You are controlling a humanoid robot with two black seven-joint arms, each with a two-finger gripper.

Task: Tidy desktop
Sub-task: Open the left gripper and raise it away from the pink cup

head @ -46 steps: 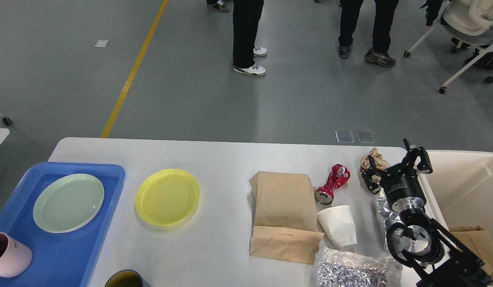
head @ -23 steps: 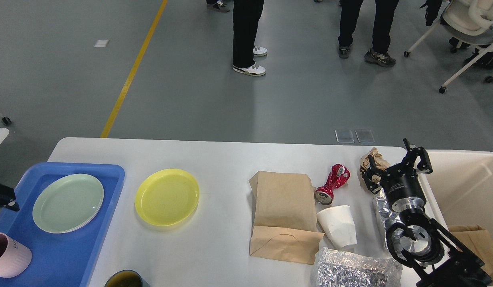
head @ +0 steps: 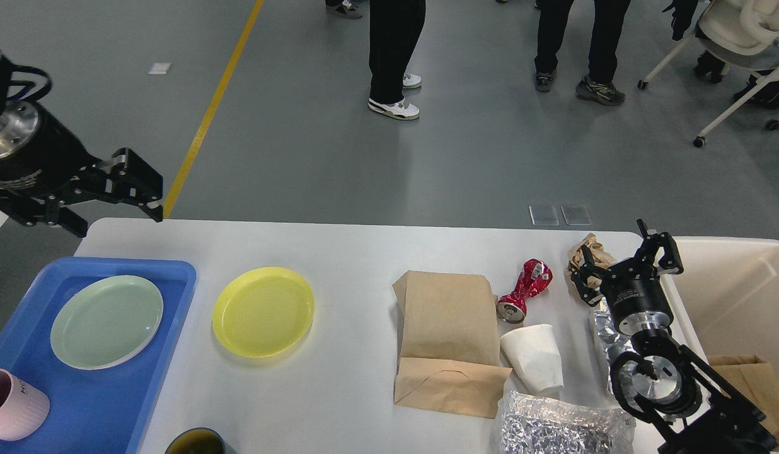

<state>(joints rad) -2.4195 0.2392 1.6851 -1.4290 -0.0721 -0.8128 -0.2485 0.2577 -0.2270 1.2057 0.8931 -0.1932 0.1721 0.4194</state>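
A: Head view: where's the tabletop [head: 358,252]?
B: Filling the lower half, stiff and fixed; nothing to grip. Its litter is light: crushed can [head: 525,291] and paper cup [head: 533,357], around 4 o'clock.
A: Jaws?
B: Left gripper [head: 115,198] spread, at 10 o'clock; right gripper [head: 628,263] spread, empty, near the bin [head: 736,296]. The centre offers room.

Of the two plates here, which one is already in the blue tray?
The pale green plate lies inside the blue tray. The yellow plate lies directly on the desktop, right of the tray.
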